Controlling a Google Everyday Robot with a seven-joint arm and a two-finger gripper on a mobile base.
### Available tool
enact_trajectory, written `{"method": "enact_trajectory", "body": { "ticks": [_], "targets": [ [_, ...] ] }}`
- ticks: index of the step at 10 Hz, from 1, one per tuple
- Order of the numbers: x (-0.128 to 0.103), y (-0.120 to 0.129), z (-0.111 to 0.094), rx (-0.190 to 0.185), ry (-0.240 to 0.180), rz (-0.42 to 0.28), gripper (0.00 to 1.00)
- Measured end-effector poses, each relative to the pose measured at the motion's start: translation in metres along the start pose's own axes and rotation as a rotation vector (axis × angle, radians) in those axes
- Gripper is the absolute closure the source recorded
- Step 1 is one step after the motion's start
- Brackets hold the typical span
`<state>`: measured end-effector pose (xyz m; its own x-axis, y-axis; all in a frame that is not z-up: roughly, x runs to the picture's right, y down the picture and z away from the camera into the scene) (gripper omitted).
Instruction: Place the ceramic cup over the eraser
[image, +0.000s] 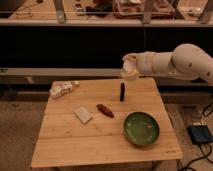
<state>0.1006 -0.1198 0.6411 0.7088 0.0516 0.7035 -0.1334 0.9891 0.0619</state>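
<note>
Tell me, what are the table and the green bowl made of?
Table: looks like wood, pale planks with visible seams, matte. Green bowl: smooth green, perhaps glazed ceramic or plastic; cannot tell which. The gripper, above the table's far edge, holds the ceramic cup.

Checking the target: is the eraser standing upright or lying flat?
Upright: the eraser stands on end; the gripper holds the cup above it.

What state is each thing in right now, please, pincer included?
ceramic cup: held aloft high over the table, not covering the eraser
pincer: in the air over the table, shut on the ceramic cup
eraser: upright on the table, uncovered
green bowl: upright on the table
reddish-brown thing: lying flat
</note>
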Motion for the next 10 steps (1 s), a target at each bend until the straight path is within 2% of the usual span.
{"method": "enact_trajectory", "body": {
  "ticks": [2,4,6,7,8,10],
  "targets": [
    [0.002,0.000,-0.002,0.002,0.002,0.005,1.00],
    [0.002,-0.002,0.000,0.011,-0.023,0.083,1.00],
    [0.009,-0.009,0.003,0.043,-0.088,0.302,1.00],
    [0.012,-0.011,0.005,0.050,-0.111,0.382,1.00],
    [0.019,-0.012,0.011,0.058,-0.137,0.500,1.00],
    [0.042,-0.009,0.019,0.070,-0.143,0.659,1.00]
  ]
}}
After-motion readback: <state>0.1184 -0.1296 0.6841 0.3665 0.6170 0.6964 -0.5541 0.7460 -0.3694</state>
